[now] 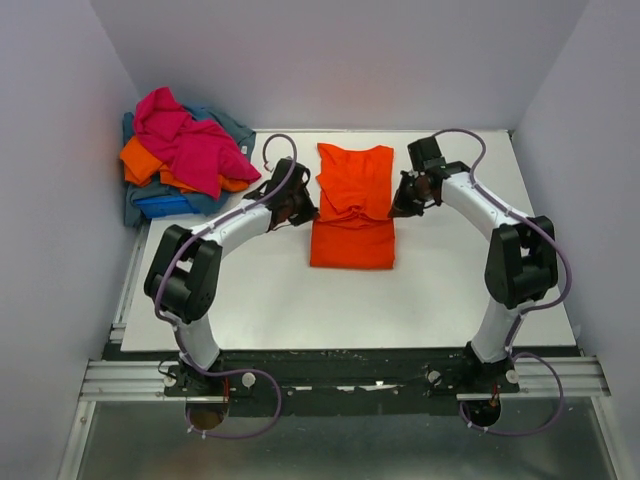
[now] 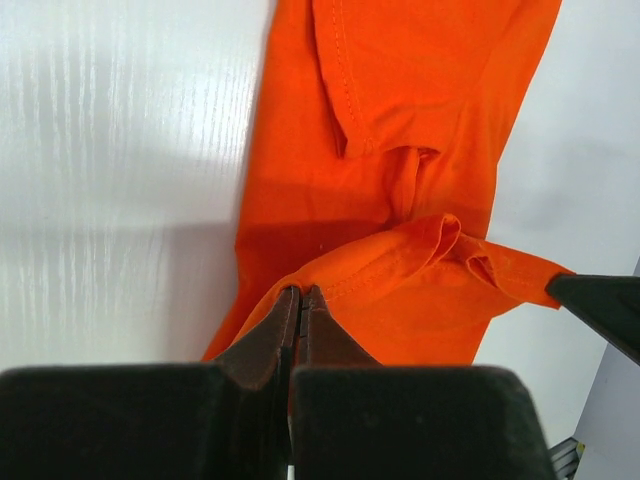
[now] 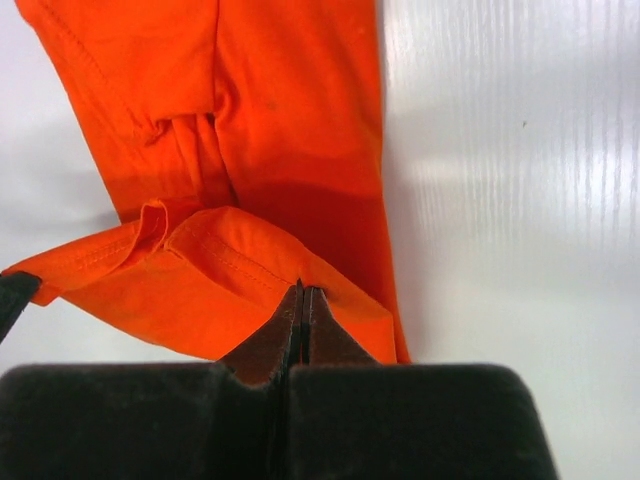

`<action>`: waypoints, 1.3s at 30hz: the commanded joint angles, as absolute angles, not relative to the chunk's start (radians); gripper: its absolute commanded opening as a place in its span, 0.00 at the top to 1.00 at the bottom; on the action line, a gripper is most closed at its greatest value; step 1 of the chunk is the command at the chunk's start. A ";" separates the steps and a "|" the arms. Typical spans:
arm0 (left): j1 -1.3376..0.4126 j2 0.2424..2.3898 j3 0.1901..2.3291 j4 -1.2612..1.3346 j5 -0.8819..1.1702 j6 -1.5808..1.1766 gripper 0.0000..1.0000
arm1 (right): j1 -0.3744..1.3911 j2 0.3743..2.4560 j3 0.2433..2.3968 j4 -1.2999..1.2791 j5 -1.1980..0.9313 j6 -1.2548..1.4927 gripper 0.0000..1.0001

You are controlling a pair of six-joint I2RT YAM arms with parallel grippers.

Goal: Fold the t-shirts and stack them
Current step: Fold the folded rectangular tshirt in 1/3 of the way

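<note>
A bright orange t-shirt [image 1: 352,200] lies lengthwise on the white table [image 1: 280,300], partly folded, with one hemmed edge lifted over its middle. My left gripper [image 1: 303,208] is shut on the left corner of that raised edge; the left wrist view shows the tips [image 2: 301,292] pinching the orange fabric [image 2: 400,100]. Across from it, my right gripper [image 1: 402,203] is shut on the right corner, its tips [image 3: 303,288] closed on the hem above the flat part of the shirt [image 3: 290,100]. More t-shirts sit heaped at the back left: magenta-pink [image 1: 190,140], orange [image 1: 140,160] and grey-blue [image 1: 228,125].
Grey walls [image 1: 60,200] enclose the table on the left, back and right. The heap of shirts overhangs the table's back-left corner. Both arm bases are bolted to the black rail [image 1: 340,375] at the near edge.
</note>
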State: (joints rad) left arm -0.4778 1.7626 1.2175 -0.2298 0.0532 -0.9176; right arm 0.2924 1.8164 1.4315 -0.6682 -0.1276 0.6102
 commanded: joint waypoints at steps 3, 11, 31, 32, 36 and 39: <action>-0.462 1.835 1.275 -0.186 0.084 -0.893 1.00 | 0.252 1.893 1.534 -0.698 -0.141 0.566 0.99; -0.416 1.908 1.330 -0.155 0.077 -0.876 1.00 | 0.232 1.980 1.637 -0.707 -0.153 0.554 0.99; -0.456 1.635 0.964 -0.111 0.150 -0.813 0.41 | 0.218 1.611 0.960 -0.408 -0.282 0.540 0.57; -0.462 1.625 0.933 -0.091 0.162 -0.822 0.45 | 0.218 1.611 0.948 -0.399 -0.285 0.535 0.58; -0.489 1.629 0.887 -0.063 0.169 -0.839 0.49 | 0.221 1.657 0.936 -0.380 -0.327 0.528 0.61; -0.502 1.654 0.884 -0.061 0.170 -0.841 0.50 | 0.222 1.681 0.931 -0.362 -0.344 0.529 0.61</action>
